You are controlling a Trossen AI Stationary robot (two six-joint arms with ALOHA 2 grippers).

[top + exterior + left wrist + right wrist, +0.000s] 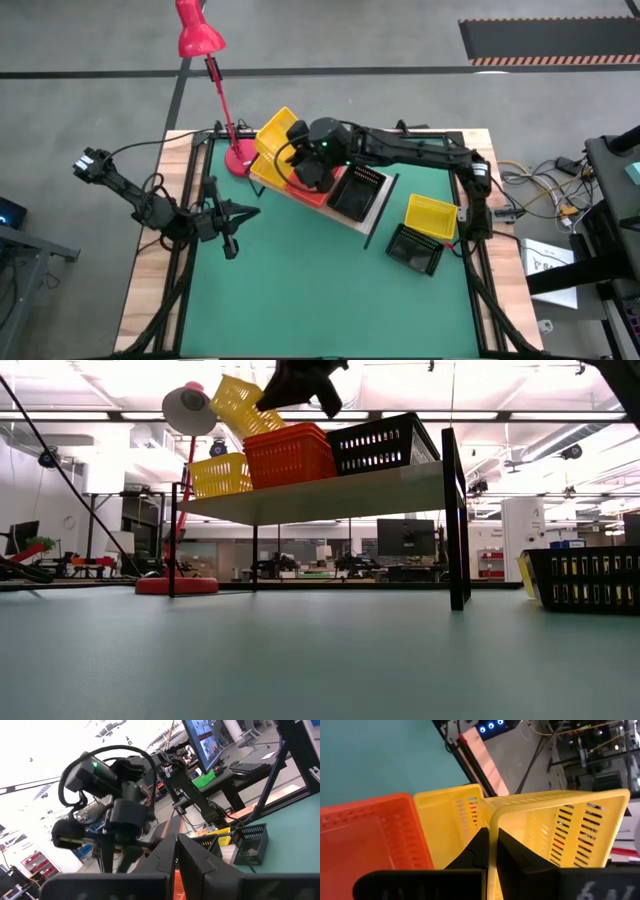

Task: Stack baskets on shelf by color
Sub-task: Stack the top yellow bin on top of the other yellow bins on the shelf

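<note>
The right gripper (490, 851) is clamping the rim of a yellow basket (560, 827) and holding it tilted above the shelf (330, 495), just over the yellow basket already on the shelf (220, 475) at the lamp end. Beside that one the orange stack (290, 455) and the black basket on the shelf (385, 443) are sitting in a row. To do this step well, I judge the carried basket needs levelling and squaring over the seated yellow one before it is lowered — a tilted entry could catch a corner on the orange stack, which is standing touching or very nearly so. Release should wait until it is nested. Two more baskets, a loose yellow one (432, 215) and a loose black one (415, 248), are lying on the green mat (300, 290) near the right arm's base. The left gripper (228, 240) is waiting clenched and empty over the mat, well apart from the shelf. From above, the right arm is hiding much of the shelf's contents — how many baskets each pile holds is hard to tell. The red lamp (198, 35) is standing close to the shelf end.
</note>
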